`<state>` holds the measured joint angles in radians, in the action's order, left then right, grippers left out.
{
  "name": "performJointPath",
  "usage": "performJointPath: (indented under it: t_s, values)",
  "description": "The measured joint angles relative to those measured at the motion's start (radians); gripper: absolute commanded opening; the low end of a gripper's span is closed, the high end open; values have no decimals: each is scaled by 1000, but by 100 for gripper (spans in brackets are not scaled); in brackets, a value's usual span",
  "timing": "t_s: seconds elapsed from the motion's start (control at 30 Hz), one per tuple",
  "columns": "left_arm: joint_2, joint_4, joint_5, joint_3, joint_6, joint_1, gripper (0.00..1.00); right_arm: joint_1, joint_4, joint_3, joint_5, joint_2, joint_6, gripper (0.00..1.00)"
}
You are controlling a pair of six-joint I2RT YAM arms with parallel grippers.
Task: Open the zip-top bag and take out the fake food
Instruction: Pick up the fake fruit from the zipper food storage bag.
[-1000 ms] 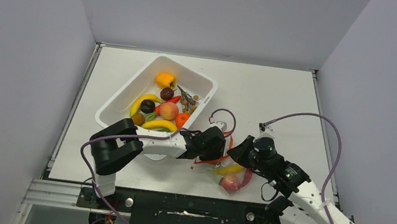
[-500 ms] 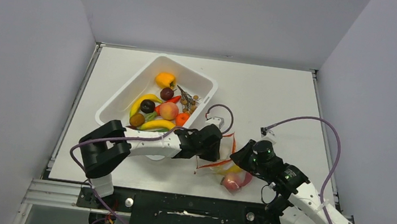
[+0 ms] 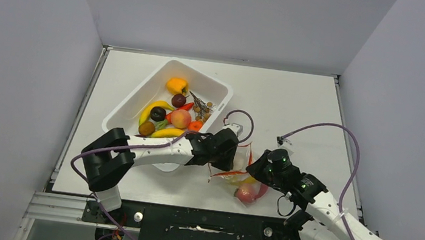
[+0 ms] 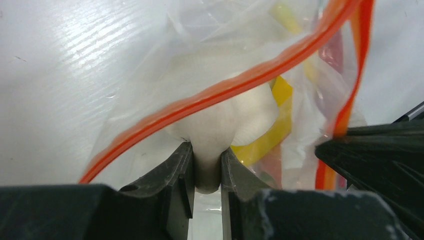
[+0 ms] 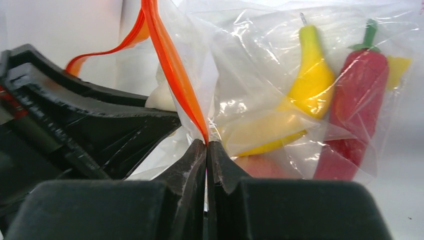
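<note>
The zip-top bag (image 3: 241, 174) lies near the table's front edge, its mouth open and its red-orange zip strip (image 4: 225, 87) arching across the left wrist view. My left gripper (image 4: 206, 150) reaches into the mouth and is shut on a white, bulb-shaped piece of fake food (image 4: 225, 117). My right gripper (image 5: 206, 145) is shut on the bag's zip edge, holding that side up. A yellow banana (image 5: 310, 85) and a red chili (image 5: 355, 110) show through the plastic. A pink fruit (image 3: 246, 193) sits at the bag's near end.
A white tub (image 3: 139, 96) holding several toy fruits stands at the back left, close behind my left arm (image 3: 157, 150). Purple cables (image 3: 325, 131) loop over both arms. The table's front edge (image 3: 187, 206) runs just near the bag.
My left gripper's jaws have narrowed onto the white piece inside the bag. The right gripper has lowered slightly, still holding the zip edge.
</note>
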<state>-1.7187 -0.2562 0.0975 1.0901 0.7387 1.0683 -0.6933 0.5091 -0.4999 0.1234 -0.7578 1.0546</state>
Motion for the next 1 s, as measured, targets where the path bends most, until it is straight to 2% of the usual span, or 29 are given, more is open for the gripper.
performJointPath:
  t_s: [0.23,0.53,1.0]
  values:
    - [0,-96,0,83,-119,8,4,7,-2,0,1,-30,0,2]
    - [11,-128,-27,72,-186,13,0,14,-10,0,0,-30,5,2]
    - [206,-152,62,28,-243,49,0,39,-16,0,16,8,31,2]
